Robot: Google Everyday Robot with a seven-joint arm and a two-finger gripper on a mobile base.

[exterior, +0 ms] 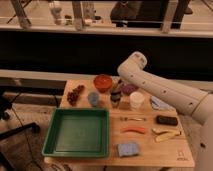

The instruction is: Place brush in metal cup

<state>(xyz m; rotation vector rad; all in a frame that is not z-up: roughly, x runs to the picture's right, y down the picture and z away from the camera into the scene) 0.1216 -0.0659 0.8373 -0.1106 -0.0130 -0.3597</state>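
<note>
Lying on the left half of the wooden tabletop [155, 152], a green tray [77, 132] with a raised rim takes up the near corner. Behind it, at the far left, sits a cluster of dark red grapes [76, 94].

Just right of the grapes stands the metal cup [93, 98]. It is small, round and upright, dull blue-grey with a matte sheen, and about as large as the white cup. It stands just behind the tray's far edge, in front and to the left of the wider red-orange bowl [103, 82].

Next to the right, the hand [115, 100] points down at the tabletop, well above and to the right of the metal cup and in front of the bowl. Its fingers are together; whether anything is pinched between them cannot be told.

A purple object [129, 89] lies just behind and to the right of the hand, and the white cup [136, 100] stands upright further to the right. In front of these, from far to near, lie a thin utensil [132, 119], an orange piece [134, 130] and a blue sponge [128, 148] near the front edge.

Farther right lie a pale blue cloth [161, 104], a dark oblong block [166, 120] and a yellow piece [166, 134]. The white arm [165, 92] enters from the right edge, rises to an elbow behind the tabletop and bends down to the hand.
</note>
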